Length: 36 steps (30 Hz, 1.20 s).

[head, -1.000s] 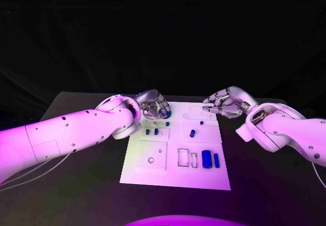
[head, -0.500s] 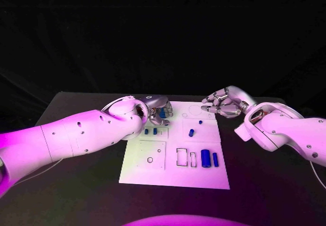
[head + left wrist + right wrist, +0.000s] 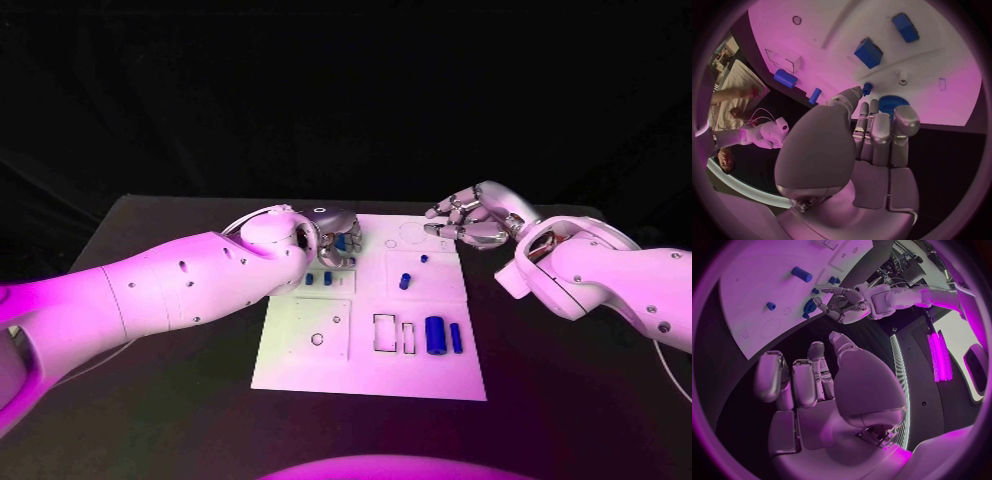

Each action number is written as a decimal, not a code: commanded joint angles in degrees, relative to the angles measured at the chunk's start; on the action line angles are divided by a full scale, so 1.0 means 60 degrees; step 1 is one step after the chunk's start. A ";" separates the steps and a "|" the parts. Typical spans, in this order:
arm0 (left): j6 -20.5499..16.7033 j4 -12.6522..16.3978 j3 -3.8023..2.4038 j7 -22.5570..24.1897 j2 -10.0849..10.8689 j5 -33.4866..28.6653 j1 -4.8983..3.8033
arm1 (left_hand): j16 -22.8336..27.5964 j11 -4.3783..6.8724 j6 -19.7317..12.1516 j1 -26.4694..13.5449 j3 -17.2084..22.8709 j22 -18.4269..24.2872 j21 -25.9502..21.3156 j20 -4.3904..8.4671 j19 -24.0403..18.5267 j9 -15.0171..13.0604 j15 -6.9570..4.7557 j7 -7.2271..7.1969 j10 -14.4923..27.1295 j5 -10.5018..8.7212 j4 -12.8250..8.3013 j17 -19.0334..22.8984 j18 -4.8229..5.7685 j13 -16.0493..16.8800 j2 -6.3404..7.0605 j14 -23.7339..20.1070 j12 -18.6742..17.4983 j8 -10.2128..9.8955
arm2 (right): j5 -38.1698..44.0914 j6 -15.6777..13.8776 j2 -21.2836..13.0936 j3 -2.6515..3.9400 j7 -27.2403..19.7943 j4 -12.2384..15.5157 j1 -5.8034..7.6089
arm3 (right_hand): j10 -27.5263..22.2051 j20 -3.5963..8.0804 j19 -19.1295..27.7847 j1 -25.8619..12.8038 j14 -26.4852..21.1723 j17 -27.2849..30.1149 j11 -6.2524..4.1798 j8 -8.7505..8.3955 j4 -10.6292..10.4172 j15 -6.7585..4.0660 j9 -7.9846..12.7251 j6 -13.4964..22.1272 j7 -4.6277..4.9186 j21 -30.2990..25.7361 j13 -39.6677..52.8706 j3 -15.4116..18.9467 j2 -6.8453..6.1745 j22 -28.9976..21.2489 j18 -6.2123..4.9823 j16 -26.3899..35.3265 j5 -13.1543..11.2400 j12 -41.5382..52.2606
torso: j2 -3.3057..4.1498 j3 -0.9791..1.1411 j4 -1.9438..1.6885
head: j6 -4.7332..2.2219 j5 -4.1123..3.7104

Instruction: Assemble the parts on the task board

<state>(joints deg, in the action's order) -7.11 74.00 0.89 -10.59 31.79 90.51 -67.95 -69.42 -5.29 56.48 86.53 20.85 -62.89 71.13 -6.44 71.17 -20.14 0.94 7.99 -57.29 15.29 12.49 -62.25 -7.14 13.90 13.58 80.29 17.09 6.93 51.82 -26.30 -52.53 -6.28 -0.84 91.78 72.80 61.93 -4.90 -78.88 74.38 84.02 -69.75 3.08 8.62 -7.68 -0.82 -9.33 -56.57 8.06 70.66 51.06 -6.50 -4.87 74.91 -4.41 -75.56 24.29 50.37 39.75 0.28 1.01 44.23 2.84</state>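
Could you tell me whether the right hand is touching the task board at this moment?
Apart. The right wrist view shows the right hand with black table between its fingertips and the task board.

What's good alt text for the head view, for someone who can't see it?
A white task board lies mid-table with small blue parts on it. The left hand reaches over the board's far left corner, while the right hand, fingers curled and holding nothing, hovers at its far right corner above the black table.

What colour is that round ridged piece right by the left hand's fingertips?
Blue. The round ridged piece shows best in the left wrist view, on the white task board.
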 commanded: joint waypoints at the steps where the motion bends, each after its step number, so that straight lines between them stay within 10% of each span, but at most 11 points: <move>1: 0.0277 -0.0094 -0.0022 0.0016 -0.0091 0.0208 0.0017 | -0.0076 0.0014 0.0110 0.0016 0.0006 -0.0067 0.0072 0.0008 0.0074 0.0038 -0.0003 -0.0026 -0.0110 -0.0031 -0.0036 -0.0019 0.0128 -0.0043 -0.0091 0.0061 -0.0054 0.0006 | 0.0042 0.0017 0.0007 0.0000 -0.0108 0.0013 -0.0008 | -0.0059 -0.0023 0.0068 0.0092 0.0169 0.0008 -0.0004 0.0040 -0.0006 -0.0062 -0.0009 0.0070 -0.0013 -0.0061 -0.0007 -0.0043 -0.0035 0.0350 -0.0053 0.0064 0.0047 -0.0028 | -0.0010 -0.0001 -0.0006 | 0.0020 -0.0009; 36: 0.0840 -0.0547 -0.0036 0.0133 -0.0421 0.0211 0.0096 | -0.0407 0.0185 0.0681 0.0332 0.0526 -0.0543 0.0463 0.0115 0.0247 0.0403 -0.0149 -0.0115 -0.0917 -0.0021 -0.0272 0.0088 0.0207 -0.0387 -0.0406 0.0111 -0.0256 0.0001 | 0.0039 0.0084 0.0016 0.0001 -0.0090 0.0036 -0.0010 | 0.0175 -0.0018 0.0030 0.0071 0.0202 -0.0057 -0.0014 0.0088 -0.0051 -0.0069 -0.0029 0.0032 -0.0026 -0.0052 0.0139 -0.0048 -0.0018 0.0364 -0.0044 0.0041 0.0050 0.0177 | -0.0017 0.0017 -0.0004 | 0.0032 0.0013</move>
<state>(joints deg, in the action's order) -3.64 70.74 0.64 -10.29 29.43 91.47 -67.47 -71.70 -4.16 60.12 88.50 23.72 -66.13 73.71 -5.93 72.50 -17.76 0.31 7.34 -62.56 15.29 10.76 -61.79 -6.27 11.62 11.61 80.90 15.76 6.93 51.82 -26.26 -52.46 -6.28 -0.96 91.88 72.78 62.55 -4.90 -78.88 74.37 84.02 -70.06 3.06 8.84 -7.83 -0.82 -9.45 -56.50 7.96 70.43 51.88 -6.66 -4.87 74.95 -4.41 -75.34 24.28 51.14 39.67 0.36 0.98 44.38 2.88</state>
